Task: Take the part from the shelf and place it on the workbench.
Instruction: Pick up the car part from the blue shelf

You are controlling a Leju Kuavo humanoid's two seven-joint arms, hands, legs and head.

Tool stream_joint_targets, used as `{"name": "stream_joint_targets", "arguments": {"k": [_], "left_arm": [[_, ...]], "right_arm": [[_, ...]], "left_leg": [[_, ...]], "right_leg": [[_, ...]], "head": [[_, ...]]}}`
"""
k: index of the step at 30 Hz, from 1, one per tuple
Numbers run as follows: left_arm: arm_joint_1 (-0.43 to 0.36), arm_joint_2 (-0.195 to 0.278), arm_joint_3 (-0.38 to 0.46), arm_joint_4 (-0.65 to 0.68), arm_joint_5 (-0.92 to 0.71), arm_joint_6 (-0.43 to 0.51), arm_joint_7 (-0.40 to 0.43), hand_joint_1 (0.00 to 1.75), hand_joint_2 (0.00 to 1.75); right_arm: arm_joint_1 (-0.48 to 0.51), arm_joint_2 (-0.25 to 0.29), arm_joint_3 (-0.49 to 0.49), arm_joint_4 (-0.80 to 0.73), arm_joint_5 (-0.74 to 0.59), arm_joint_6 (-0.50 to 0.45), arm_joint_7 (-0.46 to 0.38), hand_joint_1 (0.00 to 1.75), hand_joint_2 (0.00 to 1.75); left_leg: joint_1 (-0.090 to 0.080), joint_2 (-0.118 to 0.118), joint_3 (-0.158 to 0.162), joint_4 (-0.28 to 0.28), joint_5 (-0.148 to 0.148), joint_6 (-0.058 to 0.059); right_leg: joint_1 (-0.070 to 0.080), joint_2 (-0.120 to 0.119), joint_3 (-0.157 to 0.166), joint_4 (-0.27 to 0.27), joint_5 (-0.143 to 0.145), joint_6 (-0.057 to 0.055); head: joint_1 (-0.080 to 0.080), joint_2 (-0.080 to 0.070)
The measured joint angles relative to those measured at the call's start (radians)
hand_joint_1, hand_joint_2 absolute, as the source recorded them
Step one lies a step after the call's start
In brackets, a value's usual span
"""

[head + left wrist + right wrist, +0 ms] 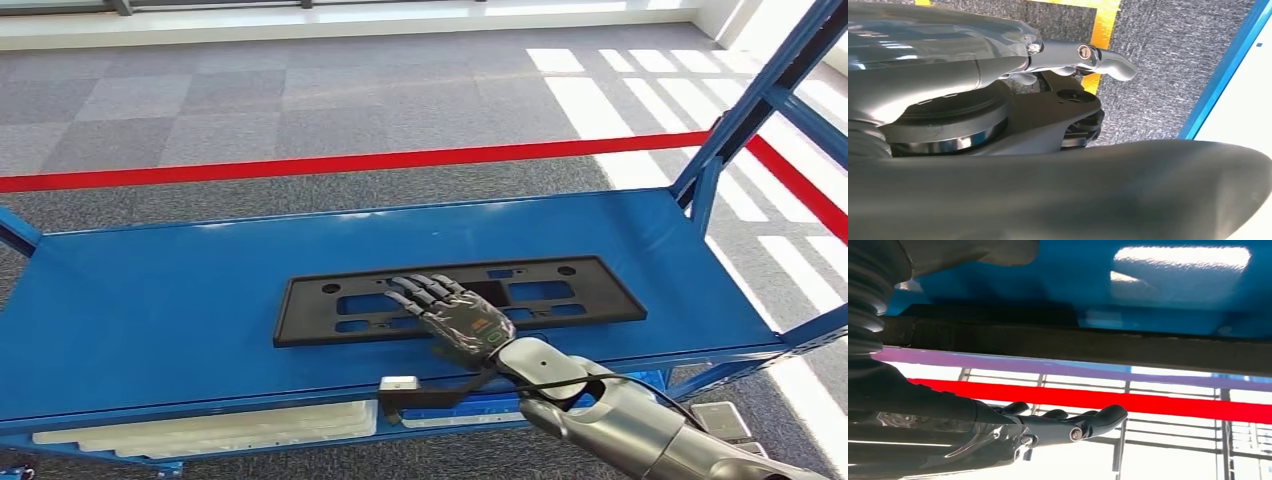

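1. Black flat part, long and rectangular with cut-out slots and small holes, lying flat on the blue shelf, roughly mid-deck and a bit toward the near edge.
2. Right hand reaching in from the lower right, palm down, fingers stretched out fairly straight and slightly apart over the middle of the part. Looks to be resting on or just above it, can't tell for sure whether there's real contact. Not wrapped around anything, so no grip on it.
3. Right wrist view: fingers extended and lying side by side, the dark edge of the part and blue shelf surface close by.
4. Left hand hanging over grey carpet, fingers seemingly extended with nothing in them, though honestly hard to judge how wide from that angle.
5. Red stripe running across the carpet behind the shelf, sunlight patches on the floor at right.
6. White flat pieces on the lower level under the shelf deck, near the front edge.
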Motion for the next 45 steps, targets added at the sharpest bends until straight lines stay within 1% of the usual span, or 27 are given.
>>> {"name": "stream_joint_targets", "arguments": {"k": [6,12,16,19,24,27,34,39,43,45], "left_arm": [[0.000,0.000,0.002,0.000,0.001,0.005,-0.001,0.00,0.00],[0.001,0.002,0.002,0.000,0.002,0.006,-0.002,0.00,0.00],[0.001,0.003,0.003,0.000,0.003,0.006,-0.004,0.00,0.00],[0.002,0.005,0.005,0.000,0.005,0.006,-0.005,0.00,0.00],[0.003,0.011,0.010,0.000,0.005,0.007,-0.011,0.00,0.00],[0.005,0.012,0.010,0.000,0.000,0.007,-0.030,0.00,0.00],[0.007,0.013,0.010,0.000,-0.016,0.019,-0.069,0.00,0.00],[0.007,0.013,0.008,0.000,-0.025,0.017,-0.079,0.00,0.00],[0.008,0.013,0.007,0.000,-0.033,0.006,-0.079,0.00,0.00],[0.009,0.013,0.005,0.000,-0.037,0.005,-0.076,0.00,0.00]], "right_arm": [[0.047,0.048,-0.077,0.020,0.086,-0.025,0.052,0.00,1.75],[0.081,0.085,-0.156,0.029,0.138,-0.030,0.076,0.00,1.75],[0.095,0.106,-0.219,0.041,0.168,-0.016,0.104,1.75,1.75],[0.105,0.111,-0.283,0.058,0.144,-0.006,0.093,1.75,1.75],[0.131,0.111,-0.381,0.061,0.115,-0.019,0.030,1.75,1.75],[0.159,0.111,-0.430,0.041,0.113,-0.032,0.006,1.75,1.75],[0.238,0.111,-0.506,-0.051,0.121,-0.057,-0.038,1.75,1.75],[0.270,0.114,-0.548,-0.138,0.095,-0.110,-0.095,1.75,1.75],[0.272,0.119,-0.581,-0.227,0.031,-0.149,-0.159,1.75,1.75],[0.264,0.124,-0.599,-0.279,-0.054,-0.149,-0.212,1.75,1.75]], "left_leg": [[0.000,0.000,0.002,0.000,0.000,0.000],[0.000,0.000,0.003,0.000,0.000,0.000],[0.000,0.000,0.003,0.000,0.000,0.000],[0.000,0.000,0.003,0.000,0.000,0.000],[0.000,0.000,0.003,0.000,0.000,0.000],[-0.001,0.000,0.002,0.000,0.000,0.001],[-0.001,0.000,0.000,0.000,-0.001,0.001],[-0.001,0.000,0.000,0.000,-0.001,0.001],[-0.001,0.000,-0.001,0.000,-0.001,0.001],[-0.001,0.000,-0.001,0.000,-0.001,0.001]], "right_leg": [[0.000,0.000,0.002,0.000,0.000,0.000],[0.000,0.000,0.003,0.000,0.000,0.000],[0.000,0.000,0.003,0.000,0.000,0.000],[0.000,0.000,0.003,0.000,0.000,0.000],[0.000,0.000,0.003,0.000,0.000,0.000],[0.000,-0.001,0.003,0.000,0.000,0.000],[0.000,-0.001,0.001,0.000,0.000,0.000],[0.000,-0.001,0.000,0.000,0.000,0.000],[-0.001,0.000,0.000,0.000,0.000,0.000],[-0.001,0.000,0.000,0.000,0.000,0.000]], "head": [[0.000,0.000],[0.000,0.000],[0.000,0.000],[0.000,0.000],[0.000,0.000],[0.000,0.000],[0.000,0.000],[0.000,0.000],[0.000,0.000],[0.000,0.000]]}}
